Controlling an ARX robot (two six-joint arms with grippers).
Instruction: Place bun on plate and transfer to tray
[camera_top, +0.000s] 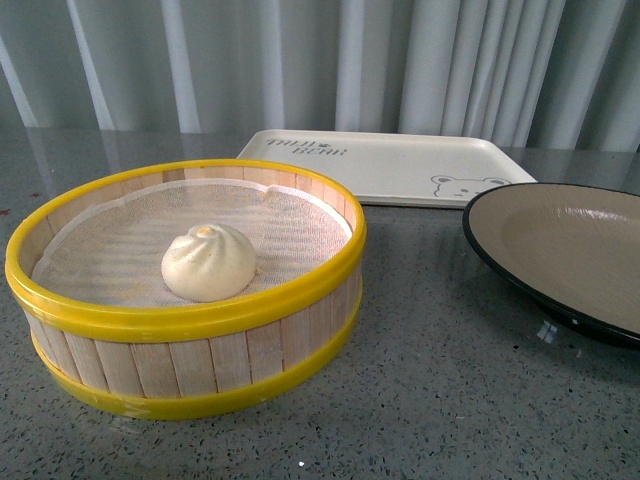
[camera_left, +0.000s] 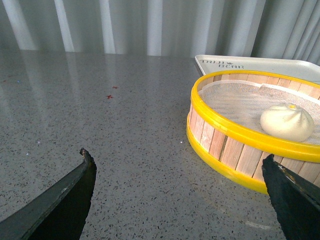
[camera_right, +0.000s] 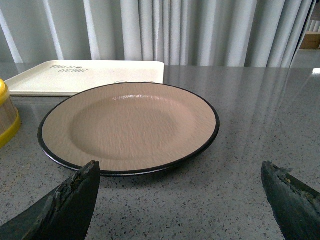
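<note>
Bun (camera_top: 208, 262) in steamer basket (camera_top: 190, 365) — plate (camera_top: 570, 250), tray (camera_top: 390, 165) bare

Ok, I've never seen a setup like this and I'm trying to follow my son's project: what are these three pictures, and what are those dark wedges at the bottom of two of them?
They come from one robot with two arms, at the same moment. The front view is from a camera on its body, looking across a grey speckled table. There you see a yellow-rimmed wooden steamer basket with a cloth liner and a white pleated bun inside, a tan plate with a black rim, and behind them a cream tray printed with a bear face.

The other two pictures come from cameras on the wrists. The dark wedges are each gripper's two fingers. The left gripper faces the basket and bun; the right gripper faces the plate. Both are wide open and hold nothing. The plate and tray are empty.
</note>
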